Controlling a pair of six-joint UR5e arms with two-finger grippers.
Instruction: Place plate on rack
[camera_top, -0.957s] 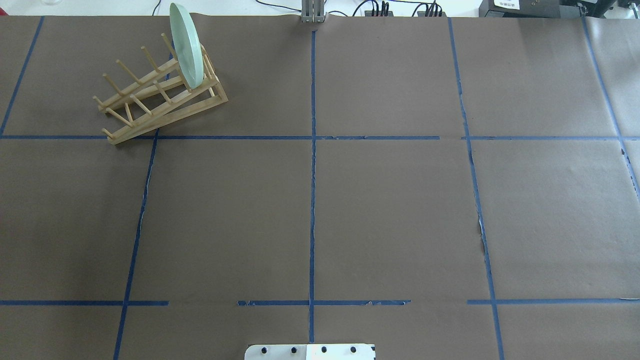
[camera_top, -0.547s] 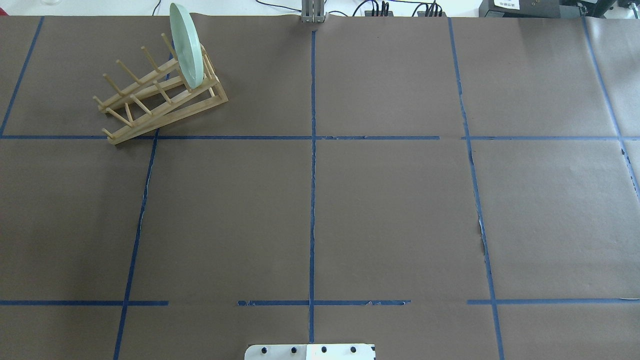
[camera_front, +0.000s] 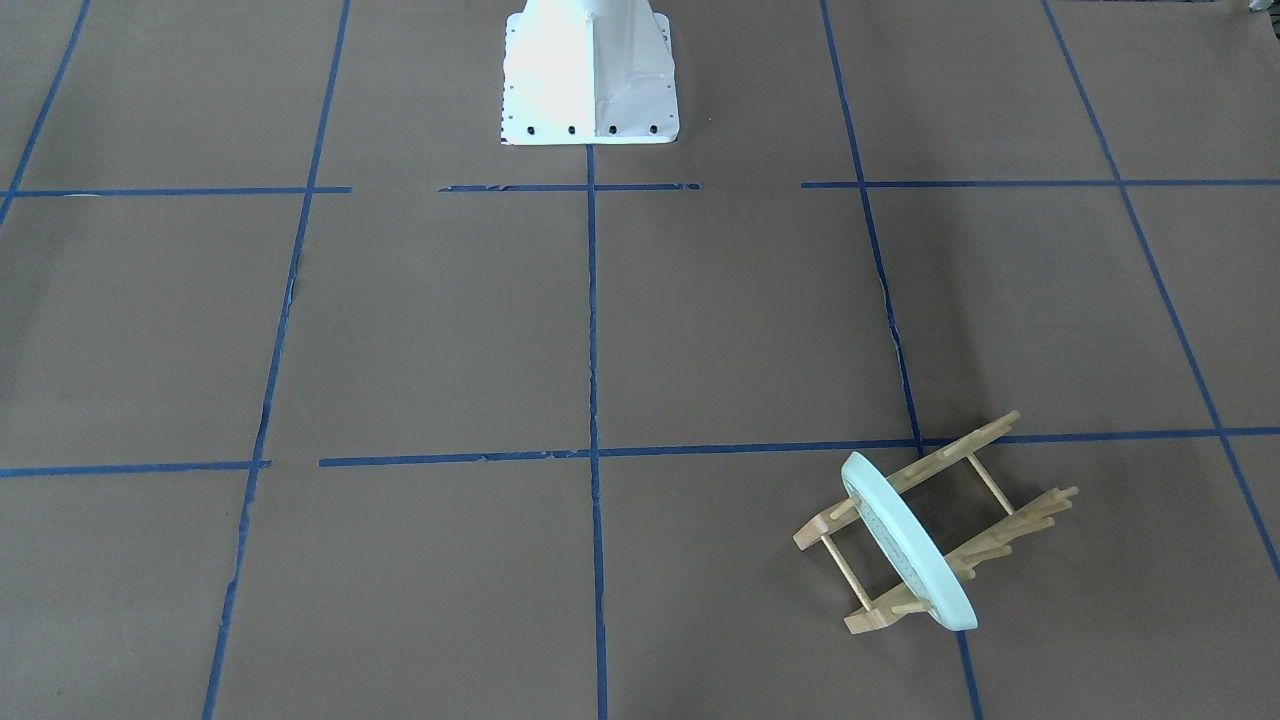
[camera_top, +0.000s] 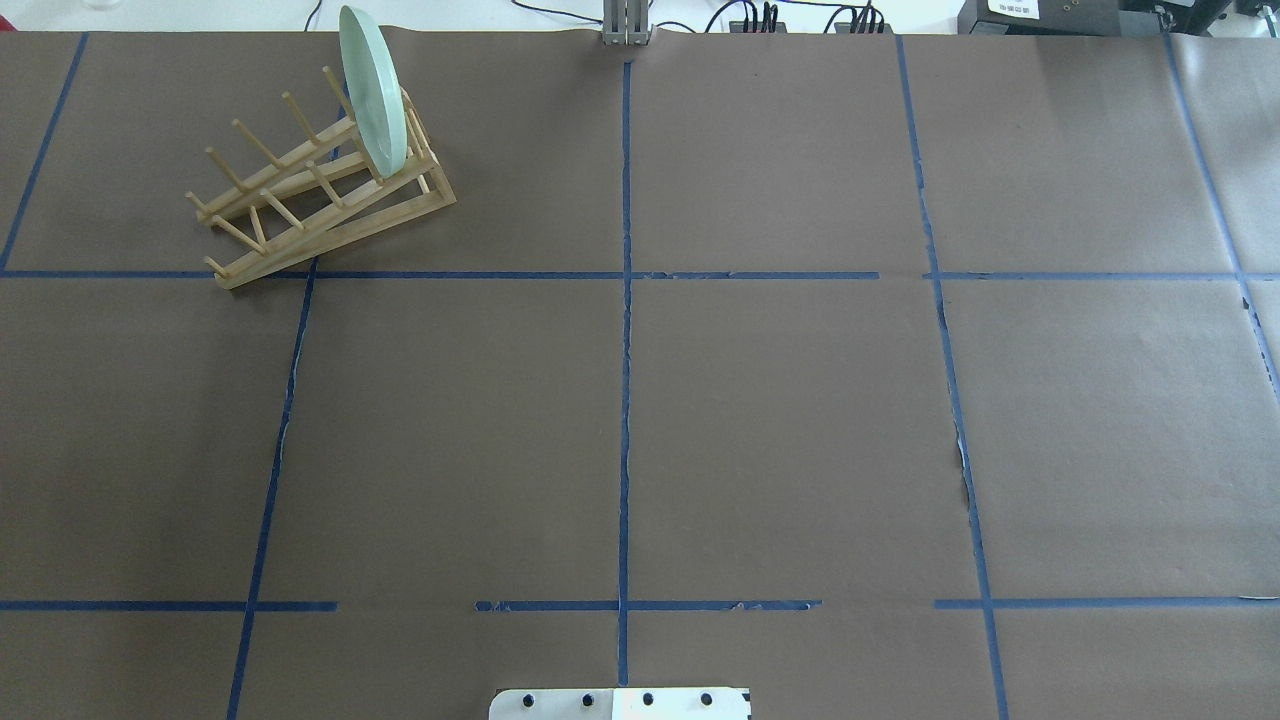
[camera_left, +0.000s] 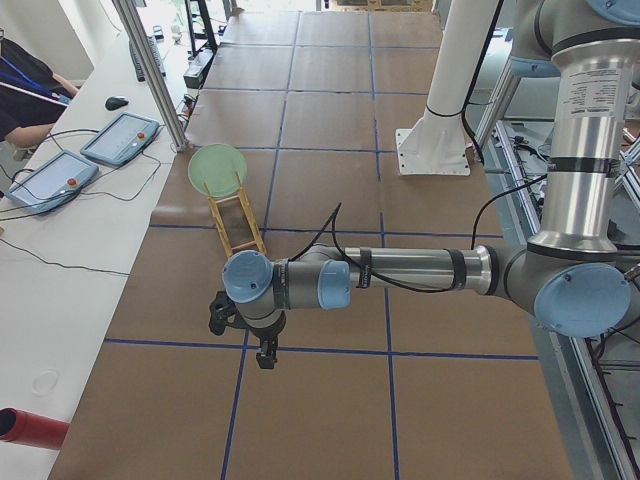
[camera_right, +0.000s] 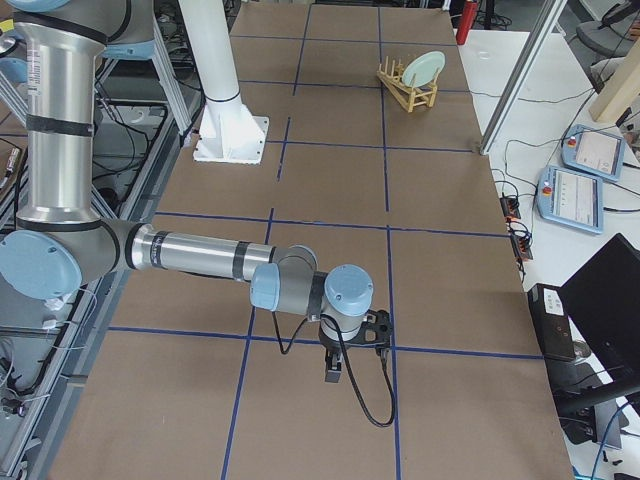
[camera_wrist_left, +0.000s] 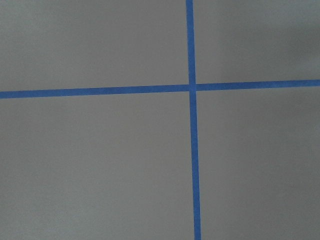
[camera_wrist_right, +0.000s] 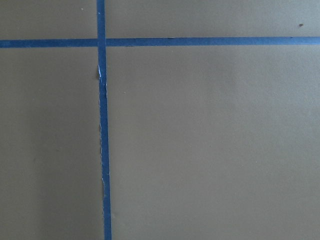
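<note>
Mint-green plate (camera_top: 372, 95) upright in end slot of wooden rack (camera_top: 330, 215), near far-left edge of brown paper (camera_top: 780, 430), left gripper (camera_left: 243, 330) and right gripper (camera_right: 352, 335) well apart from both, openness impossible to tell.

Bright, even light; the rack (camera_top: 330, 232) casts a soft shadow.

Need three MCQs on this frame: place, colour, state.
1. Where on the table is the rack? A) far left for the robot B) centre C) near right
2. What colour is the plate? A) red B) pale green C) black
3. How does the plate sit? A) flat on the table B) on edge between rack pegs C) hanging off the table edge
Answers: 1 A, overhead view shows it top left. 2 B, mint in all exterior views. 3 B, standing at the rack's far end.
</note>
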